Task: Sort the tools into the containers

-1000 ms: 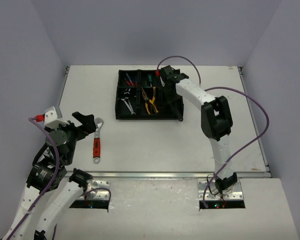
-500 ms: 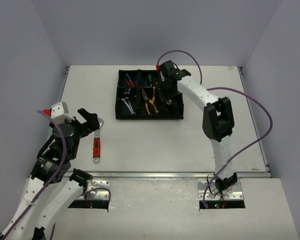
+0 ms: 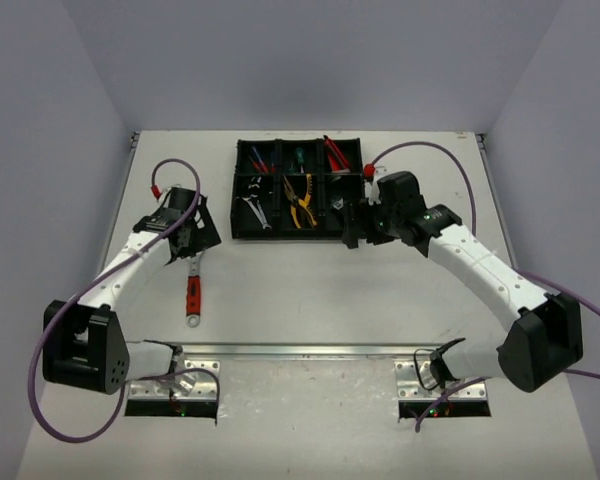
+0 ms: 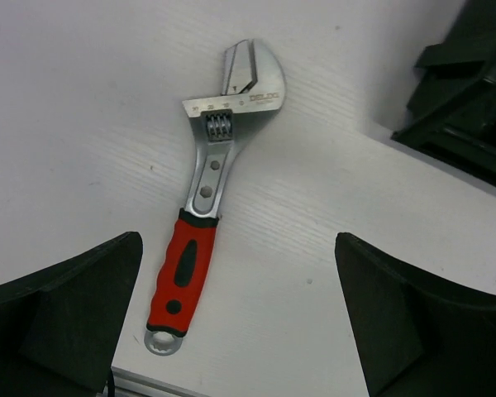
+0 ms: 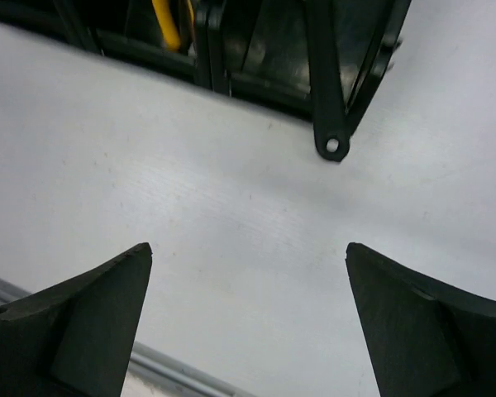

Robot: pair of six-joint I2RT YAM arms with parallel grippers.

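A flat white table stands in a small room with pale grey-purple walls. Toward the far side of the table lies a big black plastic tray. It has six box-shaped spaces, three in the back row and three in the front row.

In the back row, red and blue screwdrivers lie in the left space. A green-handled screwdriver lies in the middle one and a red utility knife in the right one. In the front row, silver spanners lie in the left space and yellow-handled pliers in the middle one. I cannot tell what is in the front right space.

One tool is not in the tray. It is a red-handled adjustable wrench with a shiny metal head. It lies flat on the table, to the left of the tray and nearer to the arms. Its metal head points to the far side and its red handle points to the near edge.

The left gripper hangs over the head end of the wrench. Its two black fingers are spread wide, one on each side, and hold nothing. They do not touch the wrench.

The right gripper is by the front right corner of the tray. Its fingers are spread wide too, with only bare table between them
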